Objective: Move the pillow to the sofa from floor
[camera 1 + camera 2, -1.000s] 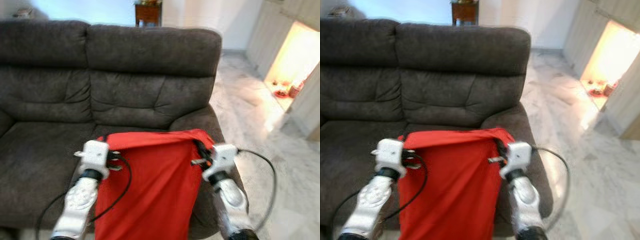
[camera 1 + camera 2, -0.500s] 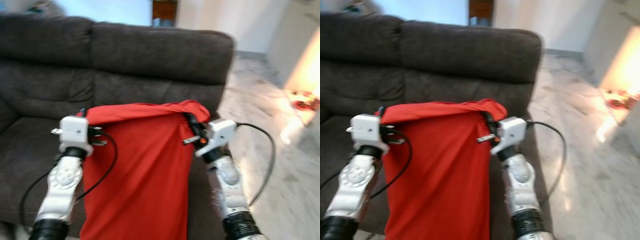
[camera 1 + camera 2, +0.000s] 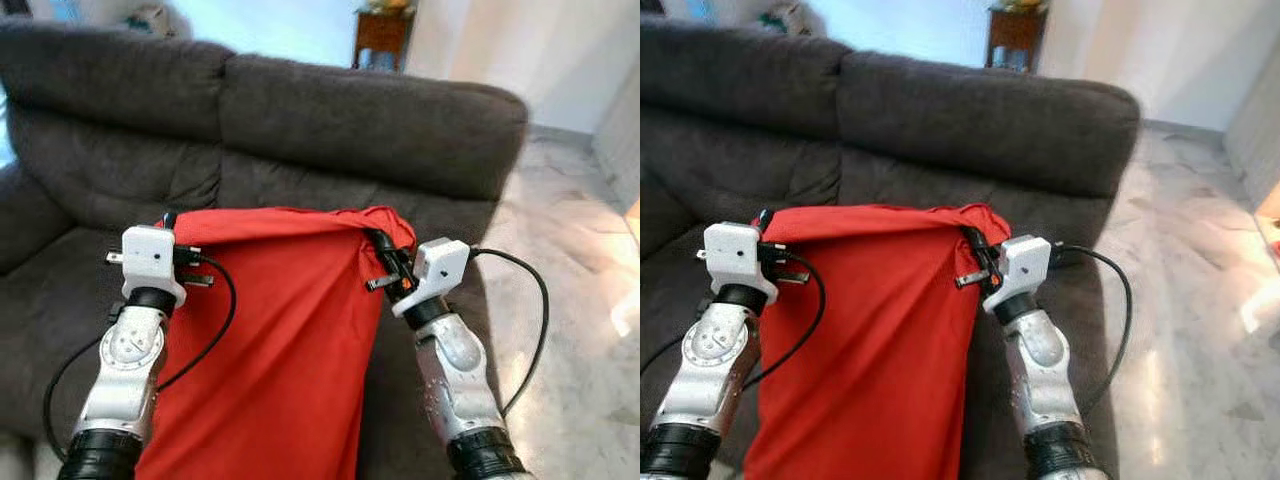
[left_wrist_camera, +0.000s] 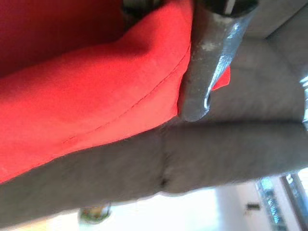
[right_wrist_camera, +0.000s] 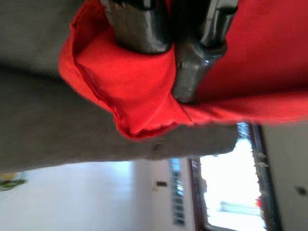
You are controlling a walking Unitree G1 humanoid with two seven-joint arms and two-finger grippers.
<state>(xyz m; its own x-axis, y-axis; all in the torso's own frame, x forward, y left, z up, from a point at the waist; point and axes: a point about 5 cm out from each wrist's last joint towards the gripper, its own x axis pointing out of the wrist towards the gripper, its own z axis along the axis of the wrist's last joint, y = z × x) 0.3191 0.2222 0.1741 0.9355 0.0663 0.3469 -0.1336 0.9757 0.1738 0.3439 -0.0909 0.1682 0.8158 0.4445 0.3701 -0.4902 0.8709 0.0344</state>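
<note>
1. The red pillow (image 3: 280, 340) is off the floor. It hangs by its top corners between the two grippers, in front of the dark grey sofa (image 3: 350, 110), its top edge at about the height of the lower backrest.
2. The left gripper (image 3: 172, 222) pinches the corner at 10 o'clock of the pillow; in the left wrist view a black finger (image 4: 211, 57) presses against the red cloth, so the fingers are clamped on the fabric.
3. The right gripper (image 3: 385, 255) grips the corner at 2 o'clock; the right wrist view shows both fingers (image 5: 192, 53) closed tight on a bunched fold.
4. Done, as I judge it: pick-up, lift and approach to the sofa.
5. Left: carry the pillow forward over the seat cushion (image 3: 50, 320) at 9 o'clock, lower it until it rests there, then release both corners.
</note>
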